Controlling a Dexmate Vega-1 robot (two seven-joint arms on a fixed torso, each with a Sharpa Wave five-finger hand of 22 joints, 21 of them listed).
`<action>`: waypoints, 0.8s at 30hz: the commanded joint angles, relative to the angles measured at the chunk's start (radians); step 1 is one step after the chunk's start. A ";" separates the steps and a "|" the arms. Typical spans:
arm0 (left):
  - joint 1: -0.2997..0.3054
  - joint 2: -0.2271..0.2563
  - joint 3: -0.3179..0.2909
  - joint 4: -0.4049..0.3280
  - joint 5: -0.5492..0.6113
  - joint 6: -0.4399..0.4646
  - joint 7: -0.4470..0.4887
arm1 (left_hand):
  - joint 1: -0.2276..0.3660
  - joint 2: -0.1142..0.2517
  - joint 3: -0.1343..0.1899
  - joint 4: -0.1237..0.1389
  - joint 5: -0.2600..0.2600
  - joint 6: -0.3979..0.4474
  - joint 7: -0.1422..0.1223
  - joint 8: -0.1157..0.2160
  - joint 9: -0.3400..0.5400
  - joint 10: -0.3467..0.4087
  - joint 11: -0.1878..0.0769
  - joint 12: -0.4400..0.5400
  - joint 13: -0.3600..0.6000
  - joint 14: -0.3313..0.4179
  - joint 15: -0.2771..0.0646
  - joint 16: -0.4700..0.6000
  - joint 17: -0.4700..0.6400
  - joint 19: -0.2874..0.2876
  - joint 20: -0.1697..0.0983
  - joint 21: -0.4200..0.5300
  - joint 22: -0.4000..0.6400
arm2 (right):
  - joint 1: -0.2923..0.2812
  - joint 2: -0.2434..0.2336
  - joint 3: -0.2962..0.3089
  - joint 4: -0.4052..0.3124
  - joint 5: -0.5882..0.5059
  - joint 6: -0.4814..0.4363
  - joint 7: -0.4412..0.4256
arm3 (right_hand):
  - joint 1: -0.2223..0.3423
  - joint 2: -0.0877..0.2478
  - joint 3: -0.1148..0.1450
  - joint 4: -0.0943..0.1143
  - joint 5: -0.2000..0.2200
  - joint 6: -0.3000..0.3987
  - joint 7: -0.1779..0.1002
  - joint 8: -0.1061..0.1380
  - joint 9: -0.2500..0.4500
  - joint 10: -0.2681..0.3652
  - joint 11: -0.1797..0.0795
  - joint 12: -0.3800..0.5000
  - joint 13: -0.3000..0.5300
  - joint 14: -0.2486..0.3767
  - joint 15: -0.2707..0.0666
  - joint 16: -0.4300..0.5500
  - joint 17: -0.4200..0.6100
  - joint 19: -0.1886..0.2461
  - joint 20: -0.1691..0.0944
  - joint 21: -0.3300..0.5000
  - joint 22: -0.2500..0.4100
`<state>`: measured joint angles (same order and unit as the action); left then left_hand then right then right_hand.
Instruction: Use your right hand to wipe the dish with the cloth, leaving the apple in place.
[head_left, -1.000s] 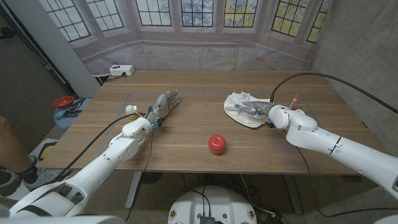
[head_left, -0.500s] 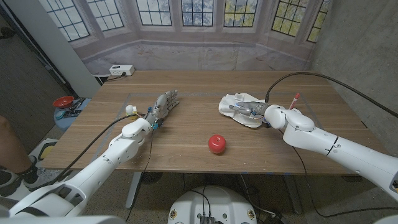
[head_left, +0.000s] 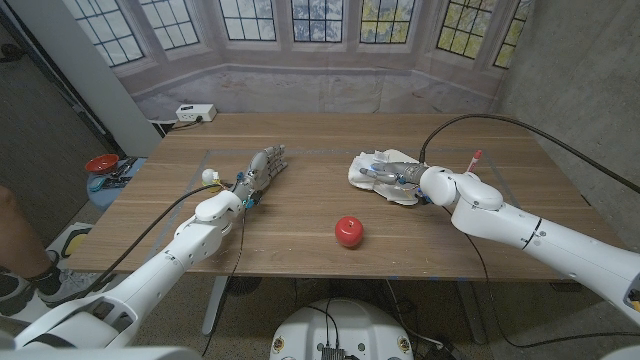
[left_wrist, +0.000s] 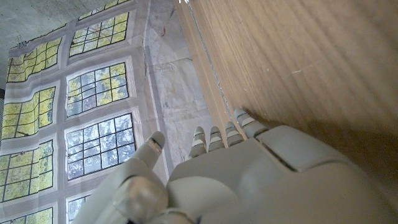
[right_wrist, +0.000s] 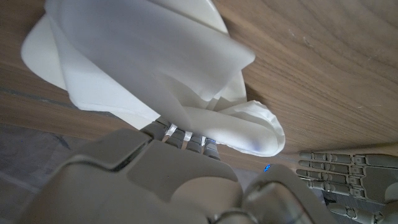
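- Leftward along the table, toward nine o'clock, our right hand has slid with the cloth since a second ago; the bunched cloth now sits further from the table's right edge than it did
- We see the right hand's fingers laid into the white cloth and pressing on it; whether they actually grip a fold we cannot tell, as the cloth hides the fingertips
- Under the cloth a pale rim of the dish shows at about five o'clock of the bundle; the rim also shows on other sides of the cloth
- At roughly seven o'clock of the cloth, well apart from it and nearer the front edge, the red apple stands on the wooden table; it has not moved across the three frames
- Our left hand lies out on the table at nine o'clock of the cloth, fingers extended and holding nothing; it is where it was before; its fingers also show in the right wrist view beyond the cloth
- Nothing stands between the right hand and the apple; bare wood lies between them
- A thin pink-tipped stick shows at three o'clock of the right hand
- A white power box sits at the table's far left corner; a red object lies off the left edge
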<state>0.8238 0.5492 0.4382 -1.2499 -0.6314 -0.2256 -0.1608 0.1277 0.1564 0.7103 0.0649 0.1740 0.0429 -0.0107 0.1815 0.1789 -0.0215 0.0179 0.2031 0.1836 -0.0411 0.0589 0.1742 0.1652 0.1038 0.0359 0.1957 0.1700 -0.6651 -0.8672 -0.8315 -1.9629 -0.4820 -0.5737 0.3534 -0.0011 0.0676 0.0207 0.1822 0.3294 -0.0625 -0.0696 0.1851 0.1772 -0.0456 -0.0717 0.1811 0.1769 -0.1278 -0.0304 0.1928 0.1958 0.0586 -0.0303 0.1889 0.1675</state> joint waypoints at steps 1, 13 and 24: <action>-0.006 -0.002 -0.001 0.013 -0.002 -0.003 -0.006 | 0.010 -0.001 0.005 0.001 -0.003 0.005 0.001 0.005 0.005 0.002 0.008 0.001 0.005 0.004 0.005 0.002 0.003 0.003 0.000 0.000 0.004 | 0.001 0.009 -0.004 -0.016 -0.004 0.014 0.022 | -0.001 0.093 -0.005 0.000 0.005 0.003 0.001 0.004 0.002 0.003 0.005 0.004 0.002 -0.003 0.005 0.007 0.001 0.000 -0.010 0.001 0.001; -0.013 -0.002 -0.001 0.024 -0.002 -0.004 -0.014 | 0.010 -0.001 0.005 0.001 -0.003 0.004 0.001 0.005 0.005 0.002 0.006 0.001 0.005 0.004 0.006 0.002 0.003 0.004 0.000 0.000 0.004 | -0.009 0.025 -0.010 -0.007 0.003 0.013 0.021 | 0.000 0.093 -0.006 0.000 0.008 0.006 0.001 0.004 0.003 0.004 0.008 0.005 0.002 -0.003 0.004 0.007 0.001 0.001 -0.009 0.001 0.001; -0.019 -0.004 0.000 0.031 -0.004 0.000 -0.020 | 0.010 -0.001 0.005 0.001 -0.003 0.005 0.001 0.005 0.005 0.002 0.005 0.001 0.005 0.005 0.005 0.002 0.003 0.003 0.001 0.000 0.004 | -0.017 0.023 -0.008 -0.004 0.007 0.000 0.012 | 0.000 0.094 -0.006 0.000 0.010 0.008 0.003 0.005 0.003 0.006 0.007 0.006 0.003 0.000 0.005 0.008 0.001 0.003 -0.009 0.002 0.001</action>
<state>0.8109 0.5479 0.4366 -1.2273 -0.6330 -0.2281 -0.1726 0.1277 0.1564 0.7103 0.0649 0.1740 0.0429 -0.0107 0.1815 0.1789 -0.0215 0.0179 0.2031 0.1835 -0.0411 0.0589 0.1742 0.1651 0.1037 0.0358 0.1957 0.1700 -0.6722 -0.8460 -0.8392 -1.9732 -0.4815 -0.5640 0.3731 -0.0011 0.0676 0.0179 0.1794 0.3330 -0.0585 -0.0658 0.1851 0.1773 -0.0402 -0.0665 0.1809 0.1769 -0.1278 -0.0304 0.1928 0.1958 0.0583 -0.0304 0.1887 0.1668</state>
